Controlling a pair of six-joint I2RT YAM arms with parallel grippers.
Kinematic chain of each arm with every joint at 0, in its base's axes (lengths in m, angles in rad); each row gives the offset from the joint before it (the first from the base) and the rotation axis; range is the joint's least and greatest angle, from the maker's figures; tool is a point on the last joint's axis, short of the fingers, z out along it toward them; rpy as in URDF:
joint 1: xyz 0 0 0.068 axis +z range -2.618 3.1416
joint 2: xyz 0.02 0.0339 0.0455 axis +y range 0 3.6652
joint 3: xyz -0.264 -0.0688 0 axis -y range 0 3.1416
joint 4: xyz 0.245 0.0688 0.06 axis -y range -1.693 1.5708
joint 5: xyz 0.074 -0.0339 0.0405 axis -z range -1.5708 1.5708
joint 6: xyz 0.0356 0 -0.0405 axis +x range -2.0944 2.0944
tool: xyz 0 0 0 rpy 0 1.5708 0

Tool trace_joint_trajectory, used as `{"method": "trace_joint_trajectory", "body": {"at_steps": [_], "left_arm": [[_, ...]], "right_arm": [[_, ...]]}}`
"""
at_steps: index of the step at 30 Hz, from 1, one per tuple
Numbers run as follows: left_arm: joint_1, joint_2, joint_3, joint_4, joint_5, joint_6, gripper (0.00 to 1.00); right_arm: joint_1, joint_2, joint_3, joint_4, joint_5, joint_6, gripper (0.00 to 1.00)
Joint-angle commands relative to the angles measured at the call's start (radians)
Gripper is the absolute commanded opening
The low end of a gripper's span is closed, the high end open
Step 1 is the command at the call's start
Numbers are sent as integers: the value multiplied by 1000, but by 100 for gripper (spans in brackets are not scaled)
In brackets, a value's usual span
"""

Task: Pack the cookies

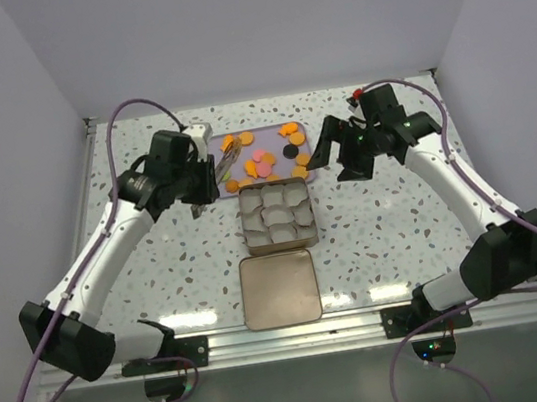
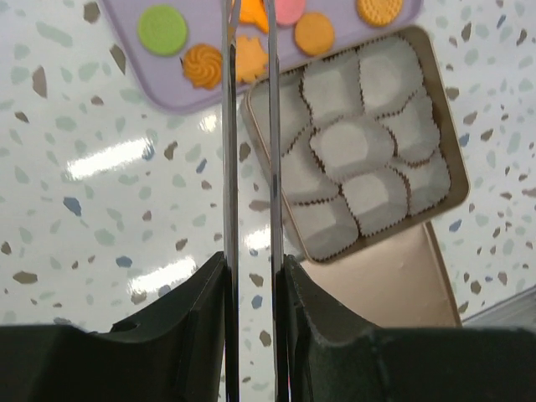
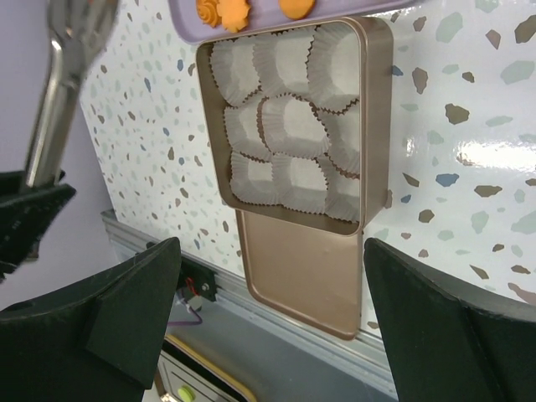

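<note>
- Two end effectors are mine: the left end effector (image 2: 254, 266) and the right end effector (image 3: 270, 244).
- One pair of metal tongs (image 2: 229, 151), with two blades.
- One desk (image 1: 375, 236) under everything.
- One square tin (image 3: 377, 126).
- Nine white paper cups (image 3: 293, 121) in the tin, in three rows of three.
- One flat lid (image 1: 280, 288), just near of the tin.
- One purple tray (image 2: 167, 79), just far of the tin.
- Cookies (image 1: 303, 158) on the tray:
  - one black cookie (image 1: 288, 151)
  - one green cookie (image 2: 162, 28)
  - two pink cookies (image 1: 262, 154)
  - at least eight orange cookies (image 1: 295, 139), the largest group
- My tongs cover the tray's left part, so I cannot give an exact total.
</note>
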Motion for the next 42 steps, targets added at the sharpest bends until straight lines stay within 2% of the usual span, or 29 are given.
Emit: {"method": "trace_joint_trajectory", "body": {"at_steps": [1,6,14,20,30,36,42], "left_arm": [[-17,-116,-101,-22,64,33,23],[-31,-225,-224,-42,133,85,22],[-37,-223,-306,-42,107,105,25],[-43,-161,-272,-31,75,102,28],[-45,-126,-243,-17,40,98,44],[-45,-109,-198,-25,25,92,45],[-45,-84,-80,-43,-98,44,45]], "right_arm": [[-3,-51,-18,25,22,18,94],[-2,-65,-58,50,22,38,94],[-3,-85,-108,76,30,59,94],[-2,-94,-119,74,42,65,94],[-3,-119,-144,61,58,67,93],[-3,-120,-145,53,61,64,94],[-1,-117,-141,51,61,67,94]]}}
